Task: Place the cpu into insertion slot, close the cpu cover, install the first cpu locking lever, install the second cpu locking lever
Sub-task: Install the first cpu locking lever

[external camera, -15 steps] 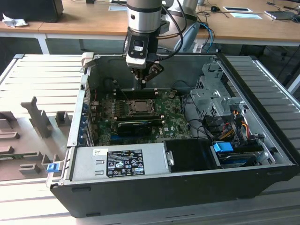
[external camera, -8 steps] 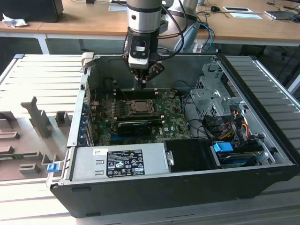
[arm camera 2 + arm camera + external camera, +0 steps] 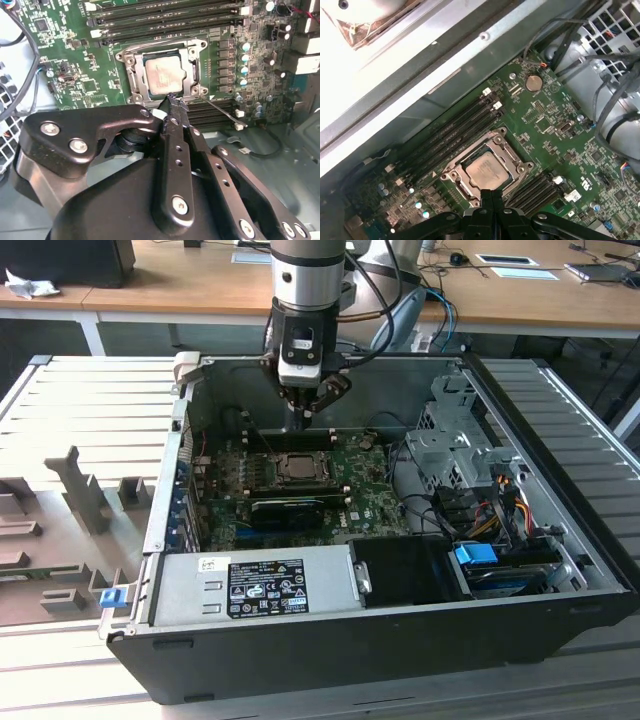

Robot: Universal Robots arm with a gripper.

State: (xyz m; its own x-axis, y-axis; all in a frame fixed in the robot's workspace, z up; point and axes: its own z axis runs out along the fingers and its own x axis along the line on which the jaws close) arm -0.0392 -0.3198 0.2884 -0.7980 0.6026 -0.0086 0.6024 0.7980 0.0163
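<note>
The cpu is sitting flat in the insertion slot, just left of centre in the exterior view, and the cpu cover is lying closed around it. One thin locking lever is angling away from the cover's corner, across the memory slots. I am holding my claw closed, gripping nothing, its tips hanging just beside the cover's edge. The green motherboard is lying inside the open computer case on the slatted desk.
</note>
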